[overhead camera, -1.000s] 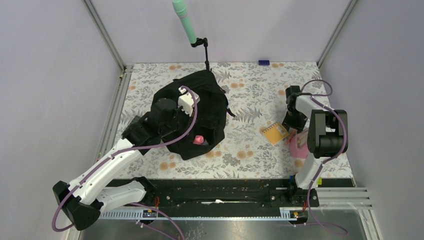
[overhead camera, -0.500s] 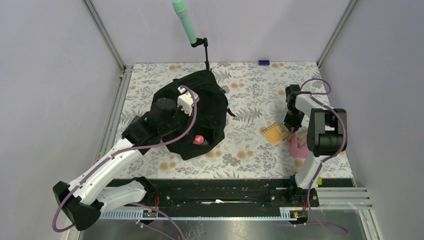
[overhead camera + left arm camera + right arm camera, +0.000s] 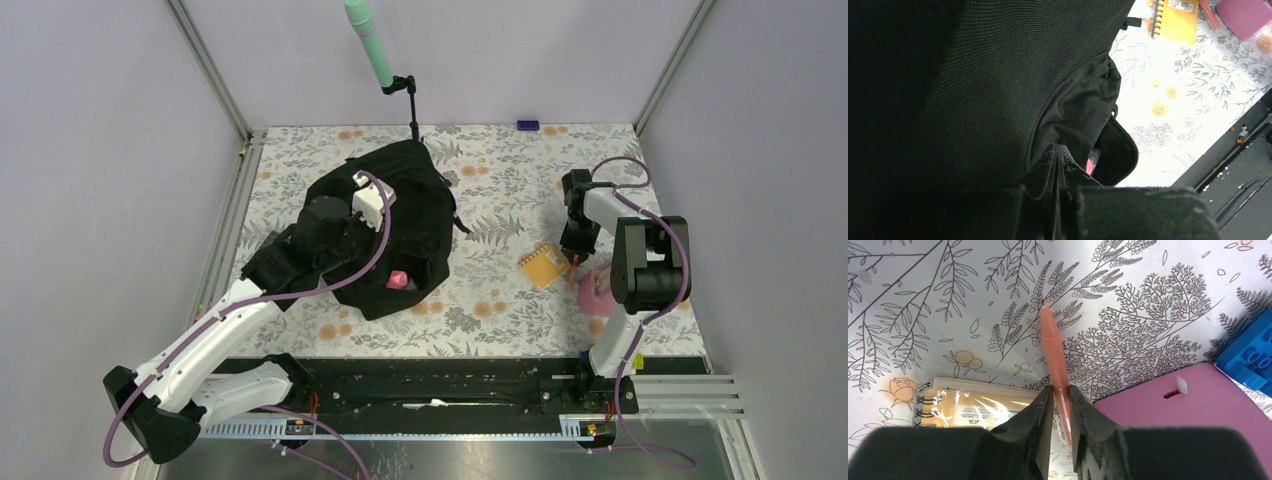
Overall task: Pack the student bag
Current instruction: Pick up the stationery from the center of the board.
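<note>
The student bag (image 3: 415,215) is a black backpack lying on the left half of the floral table. Its pocket mouth faces the front and shows a pink item (image 3: 397,280). My left gripper (image 3: 345,232) rests on the bag. In the left wrist view it (image 3: 1058,155) is shut, pinching black fabric beside the pocket opening (image 3: 1118,155). My right gripper (image 3: 575,258) is shut on an orange pen (image 3: 1053,340), tip pointing away, just above the table between a yellow spiral notebook (image 3: 968,405) and a pink case (image 3: 1193,410).
The notebook (image 3: 543,266) and the pink case (image 3: 598,290) lie at the right of the table. A blue studded block (image 3: 1250,352) sits by the case. A green cylinder on a black stand (image 3: 370,45) rises behind the bag. A small blue item (image 3: 527,125) lies at the back edge.
My right gripper has shifted a little left and back with the pen. The notebook has slid slightly left. The left arm has barely moved.
</note>
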Controlling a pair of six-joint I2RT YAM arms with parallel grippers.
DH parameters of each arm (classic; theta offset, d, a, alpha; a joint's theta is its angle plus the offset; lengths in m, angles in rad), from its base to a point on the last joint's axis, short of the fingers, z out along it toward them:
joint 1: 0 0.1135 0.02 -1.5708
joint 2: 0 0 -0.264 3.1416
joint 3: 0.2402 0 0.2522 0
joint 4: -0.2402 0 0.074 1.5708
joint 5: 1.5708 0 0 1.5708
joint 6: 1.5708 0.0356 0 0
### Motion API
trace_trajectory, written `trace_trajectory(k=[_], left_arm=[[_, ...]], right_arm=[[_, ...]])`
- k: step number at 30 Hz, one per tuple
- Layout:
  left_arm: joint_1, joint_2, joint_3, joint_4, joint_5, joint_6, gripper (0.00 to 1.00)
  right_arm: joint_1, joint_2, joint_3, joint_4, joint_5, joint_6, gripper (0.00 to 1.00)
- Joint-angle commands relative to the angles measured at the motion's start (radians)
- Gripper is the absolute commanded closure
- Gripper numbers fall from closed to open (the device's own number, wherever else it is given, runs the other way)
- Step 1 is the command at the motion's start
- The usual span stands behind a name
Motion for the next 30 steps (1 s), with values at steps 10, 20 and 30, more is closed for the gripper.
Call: trace_trajectory(k=[10, 20, 30], left_arm=[[0.010, -0.027, 0.020, 0.067, -0.021, -0.006, 1.00], [0.010, -0.028, 0.019, 0.070, -0.021, -0.005, 1.00], [0.011, -0.029, 0.018, 0.073, -0.008, -0.009, 1.00]], right_arm=[[0.064, -0.066, -0.067, -0.028, -0.025, 0.010, 0.73], [0.129, -0.169, -0.165, -0.040, -0.073, 0.046, 0.73], [0.257, -0.254, -0.284, 0.032, -0.024, 0.189, 0.72]])
